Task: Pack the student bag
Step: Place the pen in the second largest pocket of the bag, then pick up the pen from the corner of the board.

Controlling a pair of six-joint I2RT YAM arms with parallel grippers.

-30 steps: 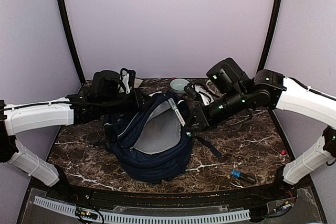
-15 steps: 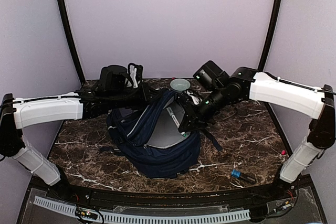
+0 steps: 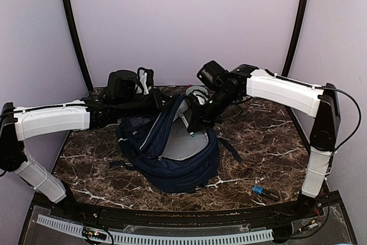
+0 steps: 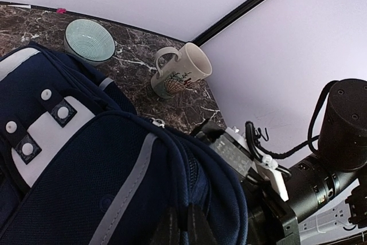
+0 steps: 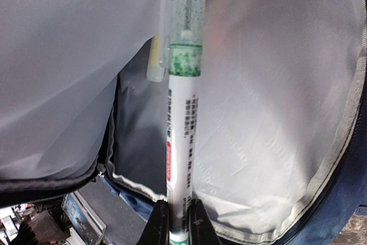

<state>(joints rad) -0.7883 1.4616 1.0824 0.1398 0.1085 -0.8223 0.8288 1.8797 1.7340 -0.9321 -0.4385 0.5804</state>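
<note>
Dark marbled table [image 3: 258, 159] under lilac walls. Mid-table lies the student bag [image 3: 172, 170], its mouth agape and grey lining showing. The left hand [image 4: 182, 223] is pinched on the bag's upper rim (holding it open, I judge). The right hand [image 5: 175, 213] is clamped on a green-capped marker [image 5: 182, 113] aimed inside. Next: release it into the bag. Behind stand a bowl [image 4: 89, 39] and a mug [image 4: 180, 73].

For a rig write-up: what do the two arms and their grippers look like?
The left arm and right arm have white boxy link shells with black joints and black wrist housings. A thin black cable loops beside the right arm. The left gripper and right gripper have slim black fingers.
</note>
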